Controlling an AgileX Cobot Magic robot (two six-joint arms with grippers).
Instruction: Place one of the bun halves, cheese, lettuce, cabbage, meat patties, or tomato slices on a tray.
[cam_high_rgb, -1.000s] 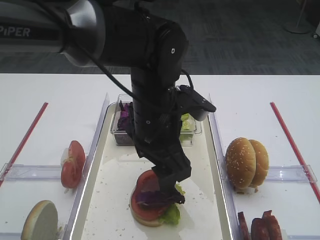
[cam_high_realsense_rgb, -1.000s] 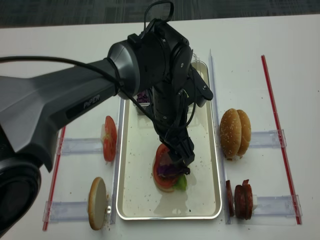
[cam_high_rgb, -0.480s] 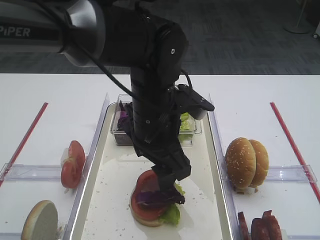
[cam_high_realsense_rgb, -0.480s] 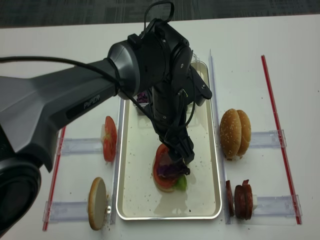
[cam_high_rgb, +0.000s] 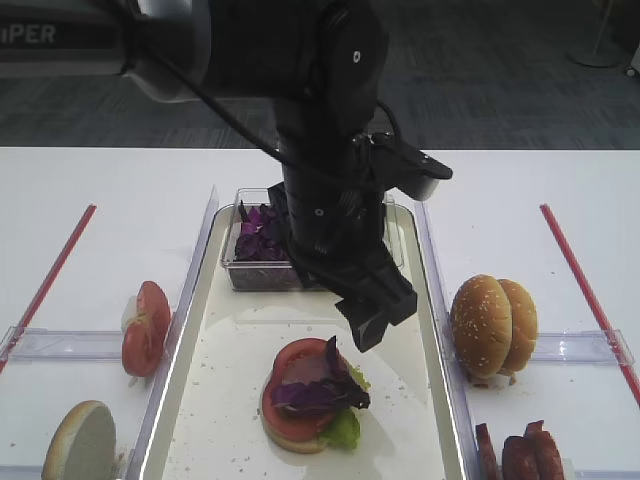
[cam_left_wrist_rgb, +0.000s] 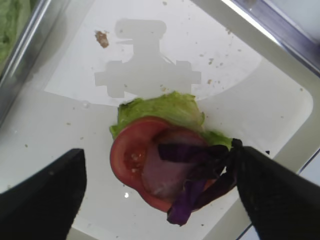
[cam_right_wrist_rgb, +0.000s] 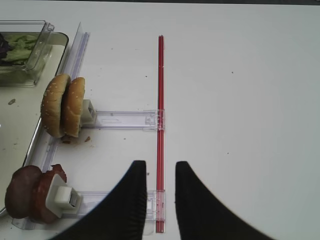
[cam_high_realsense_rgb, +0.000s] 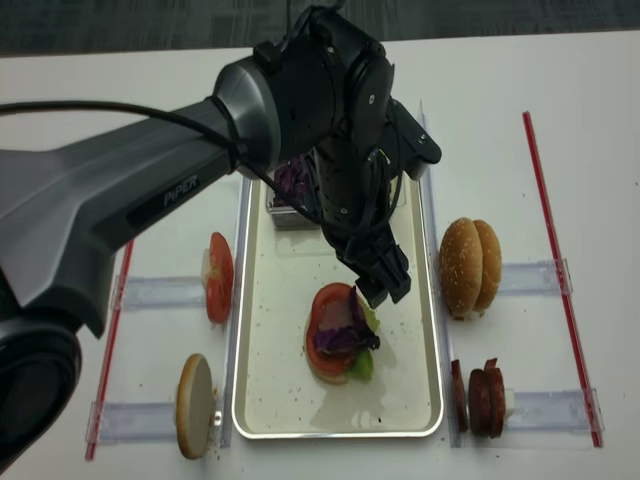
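The left tool (cam_high_rgb: 378, 318) is seen raised above the tray (cam_high_rgb: 425, 420), beside the stack of food, with its jaws spread wide and nothing between them; in the left wrist view the two dark fingers (cam_left_wrist_rgb: 42, 200) stand far apart at either side of the stack. The stack lies toward the near end of the tray, about midway between its long rims: lettuce (cam_left_wrist_rgb: 162, 111) at the bottom over a bun base, a tomato slice (cam_left_wrist_rgb: 129, 155) on it, a pink meat slice (cam_left_wrist_rgb: 162, 172) on the tomato, and the cabbage (cam_left_wrist_rgb: 200, 172) draped across the top and hanging over one side. Whether the cabbage touches the right-hand finger in the wrist view cannot be told. A clear plastic box (cam_high_rgb: 262, 268) with purple leaves is noted at the far end of the tray, partly hidden by the arm. On the desk (cam_high_rgb: 120, 200), to the left of the tray, tomato slices (cam_high_rgb: 145, 327) stand on edge in a clear holder, and a bun half with a pale cut face (cam_high_rgb: 80, 440) stands near the front edge. To the right of the tray, sesame bun halves (cam_high_rgb: 490, 325) stand on edge, with dark meat patties (cam_high_rgb: 518, 455) nearer the front edge. The right tool (cam_right_wrist_rgb: 159, 200) is held over the desk on the right side, above a red strip (cam_right_wrist_rgb: 160, 100), its jaws slightly parted and gripping nothing.
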